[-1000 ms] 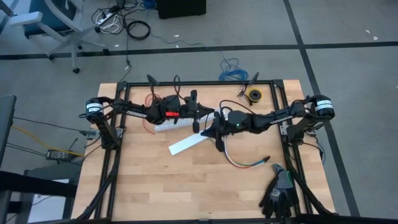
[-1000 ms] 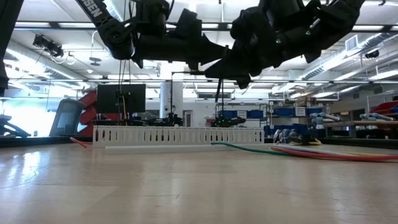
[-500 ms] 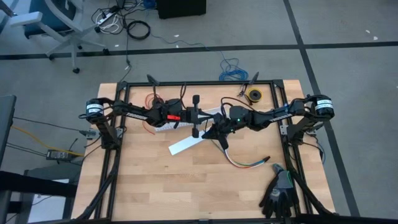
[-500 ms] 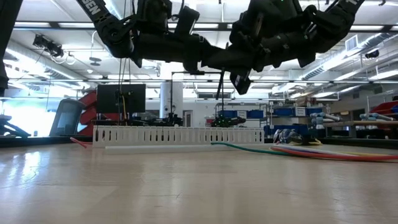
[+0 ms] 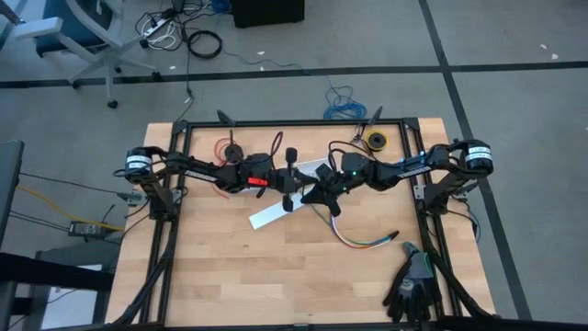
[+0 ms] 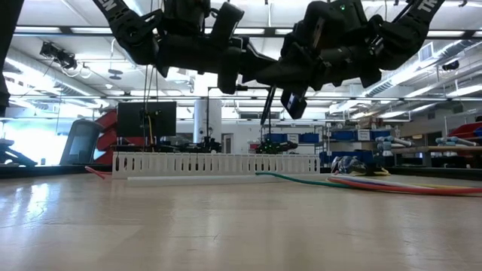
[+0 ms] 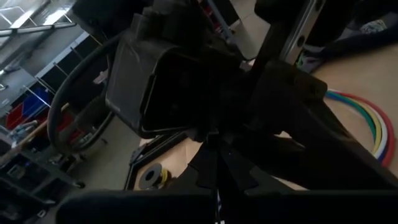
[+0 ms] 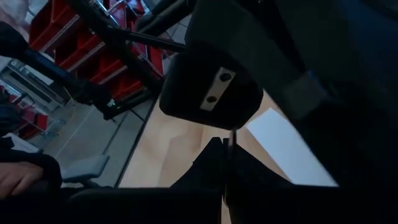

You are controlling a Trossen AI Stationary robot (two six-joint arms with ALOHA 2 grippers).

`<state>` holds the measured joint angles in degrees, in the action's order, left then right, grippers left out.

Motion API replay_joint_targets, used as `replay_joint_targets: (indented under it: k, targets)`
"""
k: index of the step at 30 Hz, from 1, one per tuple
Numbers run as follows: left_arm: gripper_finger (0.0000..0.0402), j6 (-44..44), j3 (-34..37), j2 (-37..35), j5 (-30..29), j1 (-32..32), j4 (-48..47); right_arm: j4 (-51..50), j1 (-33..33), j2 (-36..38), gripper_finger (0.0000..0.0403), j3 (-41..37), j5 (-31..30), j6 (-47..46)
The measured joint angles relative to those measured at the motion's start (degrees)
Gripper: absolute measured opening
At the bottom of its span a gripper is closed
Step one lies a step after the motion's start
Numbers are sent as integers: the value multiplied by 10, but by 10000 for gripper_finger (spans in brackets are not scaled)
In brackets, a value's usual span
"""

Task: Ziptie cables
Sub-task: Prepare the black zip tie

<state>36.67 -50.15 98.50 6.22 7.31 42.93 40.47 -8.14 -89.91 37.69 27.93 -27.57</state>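
— Where is the ziptie (image 6: 267, 104) right now?

— It's up in the air over the middle of the table (image 5: 230, 267), a thin dark strip hanging down between my two claws. In the low view it drops below my right gripper (image 5: 315, 194); that claw is closed, and in its own wrist view a thin dark line runs between its fingers (image 8: 211, 163), so it looks pinched there. I can't make out the ziptie from above.

— And the other claw?

— My left gripper (image 5: 290, 190) is closed too, nose to nose with the right one, high above the white flat strip (image 5: 276, 215). Whether it touches the ziptie I can't tell.

— The cables?

— The cables (image 5: 363, 241) lie loose on the wood toward the right front, curving in a bundle of coloured wires, apart from both claws. The low view shows them lying flat, green and red strands leading.

— Anything readable?

— Only part of white lettering on the arms in the low view, too cut off to read. The white slotted channel (image 6: 215, 163) sits behind, a yellow-and-black tape roll (image 5: 375, 141) at the far edge, and black gloves (image 5: 413, 285) at the near right corner.
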Motion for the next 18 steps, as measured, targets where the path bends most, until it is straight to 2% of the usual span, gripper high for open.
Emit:
replay_joint_targets:
  k: [18]
  targets:
    - [4,23,0,-4,-9,-26,3,0,-5,0,0,0,6,-7]
